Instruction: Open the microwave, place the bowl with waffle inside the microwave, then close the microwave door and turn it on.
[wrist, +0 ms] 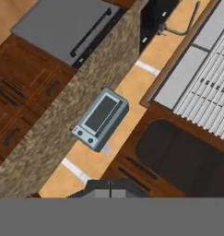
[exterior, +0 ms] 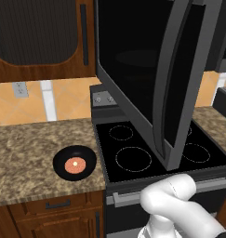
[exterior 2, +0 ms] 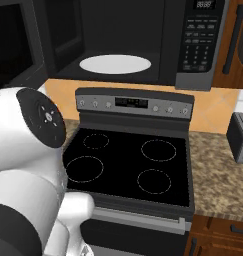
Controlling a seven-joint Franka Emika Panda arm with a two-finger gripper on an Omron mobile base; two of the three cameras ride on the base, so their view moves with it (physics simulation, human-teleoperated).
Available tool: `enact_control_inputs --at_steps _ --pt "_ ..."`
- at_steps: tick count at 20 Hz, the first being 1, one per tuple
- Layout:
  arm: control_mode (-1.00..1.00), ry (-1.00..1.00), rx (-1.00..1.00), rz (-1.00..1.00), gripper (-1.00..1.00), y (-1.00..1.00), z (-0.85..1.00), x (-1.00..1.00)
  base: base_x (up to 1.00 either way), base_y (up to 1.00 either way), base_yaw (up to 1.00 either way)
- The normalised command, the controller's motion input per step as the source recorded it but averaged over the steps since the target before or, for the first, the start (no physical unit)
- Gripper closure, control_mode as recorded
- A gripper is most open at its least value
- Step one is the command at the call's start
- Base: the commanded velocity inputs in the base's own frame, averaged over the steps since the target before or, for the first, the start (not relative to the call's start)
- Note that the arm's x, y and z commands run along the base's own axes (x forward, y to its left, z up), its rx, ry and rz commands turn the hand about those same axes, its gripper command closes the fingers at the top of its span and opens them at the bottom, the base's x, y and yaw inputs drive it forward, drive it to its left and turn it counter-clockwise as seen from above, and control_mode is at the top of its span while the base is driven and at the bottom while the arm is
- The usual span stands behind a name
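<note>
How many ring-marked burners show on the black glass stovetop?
4 on the black glass stovetop: back left, back right, front left, front right. None hidden in the right base view.

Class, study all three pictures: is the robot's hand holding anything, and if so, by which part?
It cannot be told for the hand itself, but the bowl with the waffle sits alone on the counter, so it isn't held.

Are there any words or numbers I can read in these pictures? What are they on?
None can be read.
Microwave control panel: a small display and rows of button labels, too small and blurred to read.
Stove back panel display: pale marks, too blurred to read.
Toaster oven: no text visible.
</note>
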Motion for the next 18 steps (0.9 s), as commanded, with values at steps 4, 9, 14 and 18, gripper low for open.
enact_control_inputs --at_steps 4,9,14,18 --pt "-1.00 0.01 0.25 -0.22 1.00 -1.00 -0.37 0.65 0.00 0.00 0.00" --pt "-1.00 0.05 0.03 -0.15 1.00 -0.28 -0.57 1.00 0.00 0.00 0.00" --pt "-1.00 0.19 -0.12 -0.14 1.00 0.33 -0.55 1.00 0.00 0.00 0.00" --pt "-1.00 0.27 -0.25 -0.14 1.00 0.40 -0.36 0.92 0.00 0.00 0.00"
